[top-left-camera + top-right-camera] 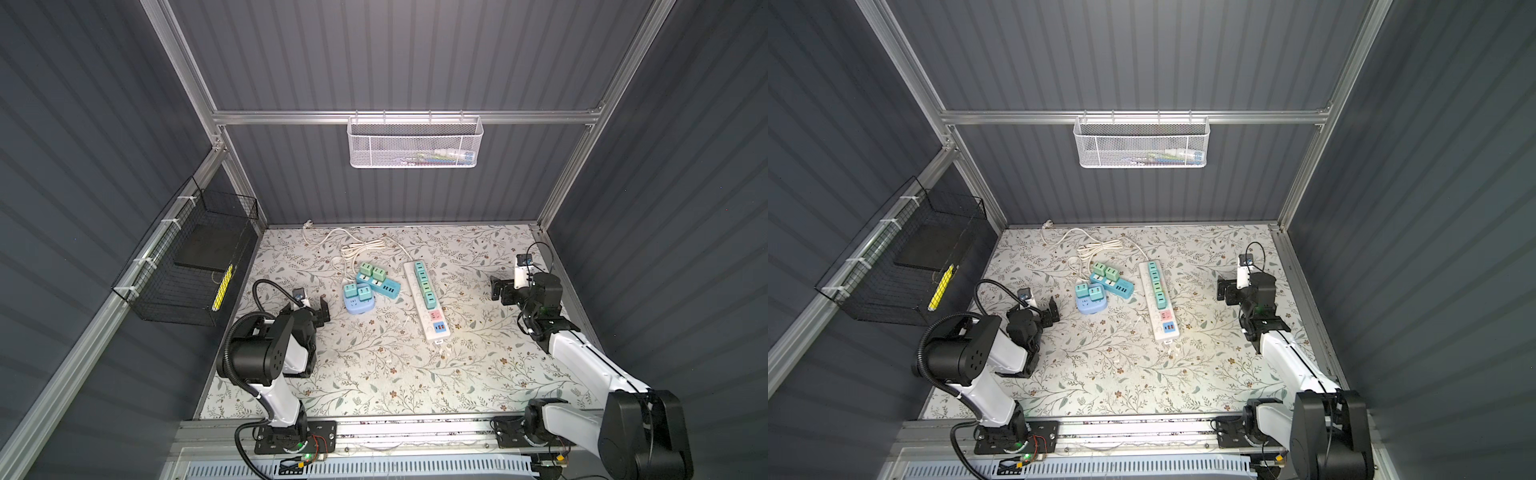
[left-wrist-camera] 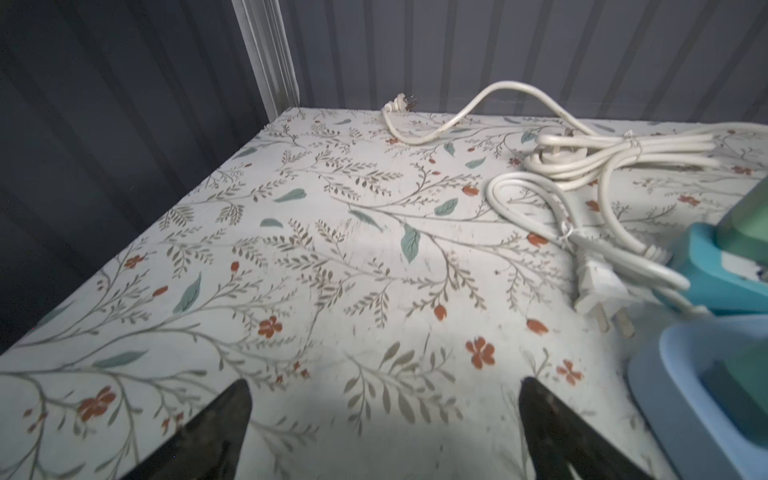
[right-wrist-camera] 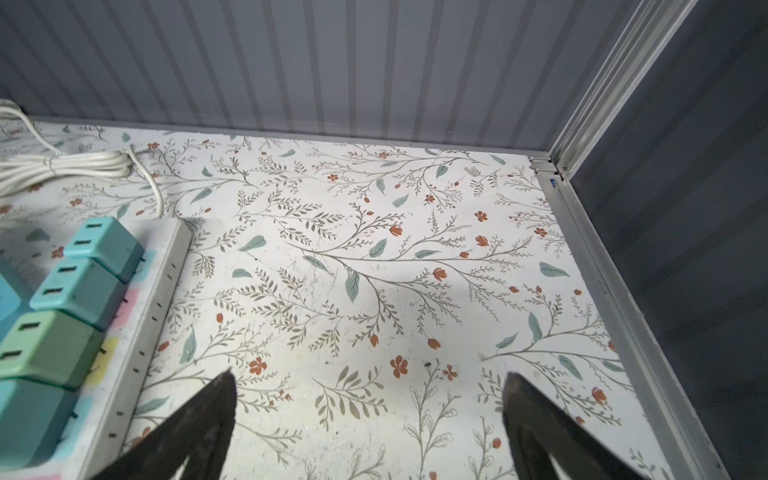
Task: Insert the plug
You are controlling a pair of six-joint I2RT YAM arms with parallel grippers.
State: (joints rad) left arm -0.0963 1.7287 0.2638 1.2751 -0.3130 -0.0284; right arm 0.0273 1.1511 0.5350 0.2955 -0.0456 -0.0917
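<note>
Two arms stand at the near edge, the left arm (image 1: 282, 399) at seven o'clock, the right arm (image 1: 582, 353) at five. Both wear smooth white shells between chunky black joint housings. A ribbed black hose (image 1: 225, 361) loops along the left one, whose black base plate (image 1: 328, 430) carries screws, thin red wires (image 1: 319, 442) and a green light (image 1: 300, 446). A thin black cable (image 1: 539, 243) arcs over the right wrist, where another green light (image 1: 542, 309) glows. The fingers (image 2: 216, 432) are black, tapering wedges.
</note>
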